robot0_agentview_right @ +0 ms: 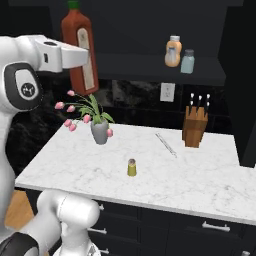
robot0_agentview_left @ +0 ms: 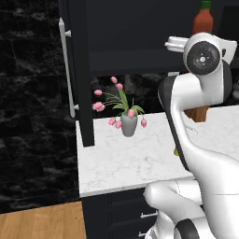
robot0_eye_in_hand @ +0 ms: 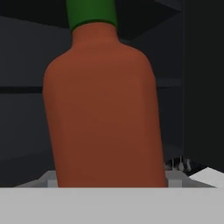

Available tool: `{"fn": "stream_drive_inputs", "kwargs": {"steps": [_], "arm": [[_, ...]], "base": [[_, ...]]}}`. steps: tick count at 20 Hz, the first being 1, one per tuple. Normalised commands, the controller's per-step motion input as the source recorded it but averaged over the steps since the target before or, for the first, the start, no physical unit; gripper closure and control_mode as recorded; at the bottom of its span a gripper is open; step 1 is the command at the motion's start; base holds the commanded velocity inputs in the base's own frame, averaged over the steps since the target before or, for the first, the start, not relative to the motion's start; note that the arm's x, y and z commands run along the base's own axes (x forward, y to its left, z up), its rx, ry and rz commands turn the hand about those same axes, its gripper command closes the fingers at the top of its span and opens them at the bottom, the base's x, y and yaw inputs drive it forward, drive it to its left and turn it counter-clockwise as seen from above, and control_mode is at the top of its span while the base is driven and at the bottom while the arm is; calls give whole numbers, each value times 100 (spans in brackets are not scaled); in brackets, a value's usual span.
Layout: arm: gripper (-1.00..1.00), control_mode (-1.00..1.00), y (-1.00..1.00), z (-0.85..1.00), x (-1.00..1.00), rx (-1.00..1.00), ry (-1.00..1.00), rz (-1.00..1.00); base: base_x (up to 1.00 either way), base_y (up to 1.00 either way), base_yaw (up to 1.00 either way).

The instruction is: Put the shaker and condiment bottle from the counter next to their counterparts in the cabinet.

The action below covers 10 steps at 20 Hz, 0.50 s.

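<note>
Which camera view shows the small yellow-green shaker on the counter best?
The right base view: the shaker stands whole and upright on the counter, apart from the flower vase. In the left base view the arm hides nearly all of it.

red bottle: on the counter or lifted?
Lifted. The red bottle hangs at shelf height, well above the counter, slightly tilted; the shaker stands below.

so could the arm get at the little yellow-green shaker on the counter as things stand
Probably not yet: the gripper holds the red condiment bottle aloft. The shaker itself stands alone on open marble counter.
</note>
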Motion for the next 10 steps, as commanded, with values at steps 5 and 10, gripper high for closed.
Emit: {"fn": "stream_drive_inputs", "kwargs": {"steps": [5,10], "arm": [[100,-100,-39,0,91,-2,0,0],[100,-100,-28,0,60,-2,0,2]], "base": [[0,0,0],[0,0,0]]}}
